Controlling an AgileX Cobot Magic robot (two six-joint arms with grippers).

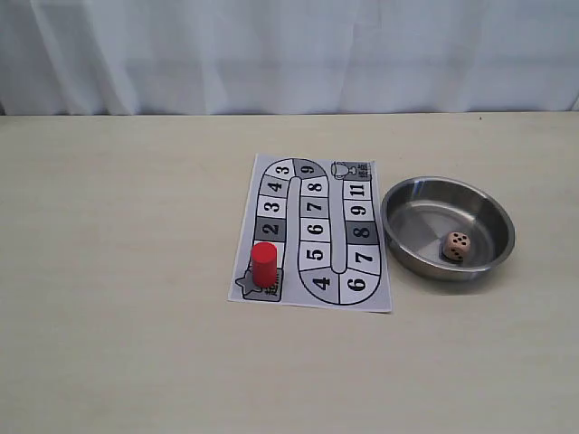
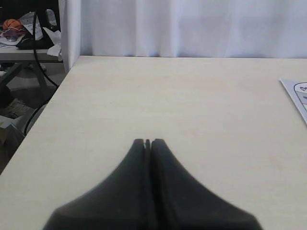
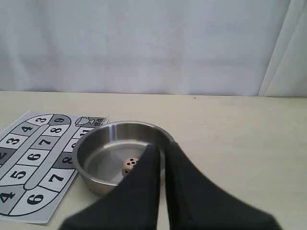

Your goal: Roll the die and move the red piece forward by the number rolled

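The red piece [image 1: 263, 264] stands upright on the star start square at the near left corner of the printed board [image 1: 312, 231]. The die [image 1: 457, 246] lies inside the steel bowl [image 1: 425, 268], right of the board, with dark dots showing. Neither gripper shows in the exterior view. My left gripper [image 2: 147, 141] is shut and empty over bare table, with a corner of the board [image 2: 297, 93] at the picture's edge. In the right wrist view my right gripper [image 3: 162, 146] is shut and empty, just short of the bowl [image 3: 120, 125], partly covering the die [image 3: 129, 166].
A white curtain [image 1: 289, 54] hangs behind the table. The left table edge [image 2: 57, 91] drops to a cluttered area with cables. The numbered track of the board [image 3: 33, 163] lies beside the bowl.
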